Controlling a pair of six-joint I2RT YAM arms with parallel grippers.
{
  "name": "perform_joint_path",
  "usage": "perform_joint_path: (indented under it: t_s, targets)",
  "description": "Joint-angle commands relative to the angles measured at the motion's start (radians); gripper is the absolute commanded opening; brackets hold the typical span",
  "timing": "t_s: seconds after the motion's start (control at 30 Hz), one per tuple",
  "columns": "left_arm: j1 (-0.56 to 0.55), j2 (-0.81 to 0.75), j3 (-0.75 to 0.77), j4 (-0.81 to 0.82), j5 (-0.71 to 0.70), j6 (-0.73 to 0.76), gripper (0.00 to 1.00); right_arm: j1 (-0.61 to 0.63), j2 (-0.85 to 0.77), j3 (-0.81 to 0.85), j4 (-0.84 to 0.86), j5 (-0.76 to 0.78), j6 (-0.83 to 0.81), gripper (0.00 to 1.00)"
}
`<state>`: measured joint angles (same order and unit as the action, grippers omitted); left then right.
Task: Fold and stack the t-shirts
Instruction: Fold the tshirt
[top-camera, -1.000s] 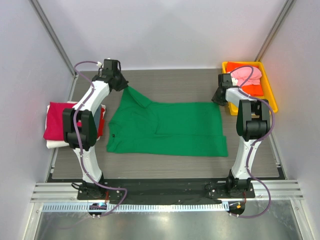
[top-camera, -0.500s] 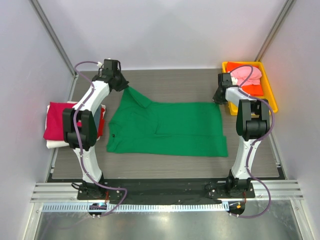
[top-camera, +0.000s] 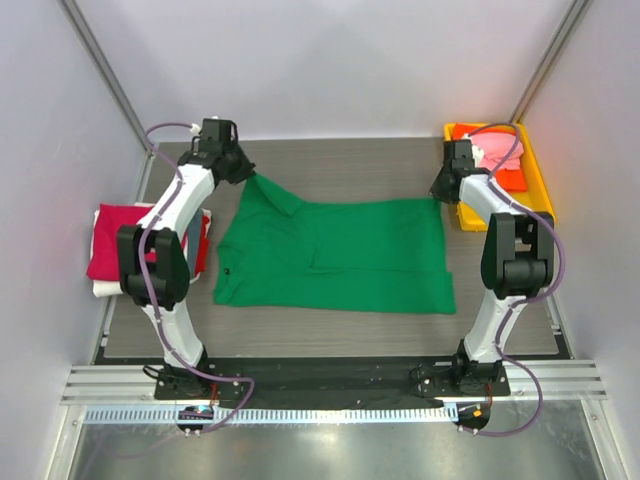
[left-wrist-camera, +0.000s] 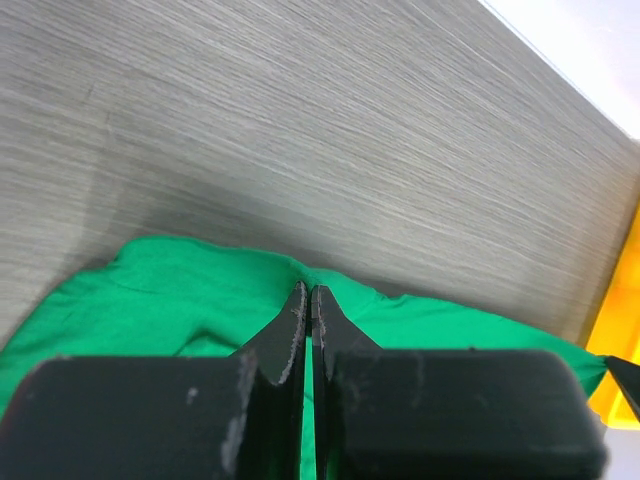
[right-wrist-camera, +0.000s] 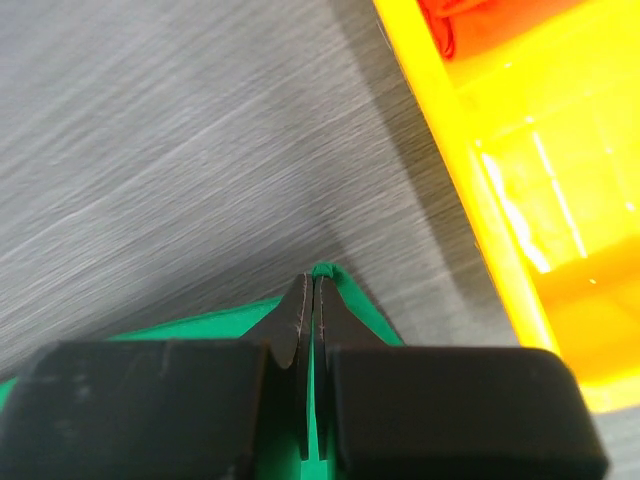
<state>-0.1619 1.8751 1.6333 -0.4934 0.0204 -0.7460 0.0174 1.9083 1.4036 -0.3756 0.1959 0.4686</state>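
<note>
Spreading over the middle of the bench (top-camera: 350, 165), the green shirt (top-camera: 340, 255) is gripped at its far corners by the closed left hand (top-camera: 246, 173) and right hand (top-camera: 439, 196) and is partly folded, a stack (top-camera: 115, 245) being done at the left edge while a pink shirt (top-camera: 497, 150) and an orange shirt (top-camera: 511, 179) are left in the tray (top-camera: 541, 185).

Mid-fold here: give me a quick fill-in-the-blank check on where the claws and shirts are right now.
1. The left claw and right claw are each ___ on a far corner of the green t-shirt.
2. The pink t-shirt lies in the ___ tray.
3. The crimson t-shirt lies folded at the ___ edge of the table.
Missing words: shut; yellow; left.
</note>
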Motion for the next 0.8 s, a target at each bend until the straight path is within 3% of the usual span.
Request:
perform_joint_path:
  t_s: [0.0,0.77]
  targets:
    - [0.005,-0.114,-0.035,-0.013,0.007,0.022,0.0,-0.004,-0.107,-0.028,0.003,-0.009,-0.007,0.01]
    - [0.004,-0.464,-0.329,-0.086,0.095,0.034,0.0,-0.034,-0.569,-0.442,-0.006,-0.043,0.024,0.01]
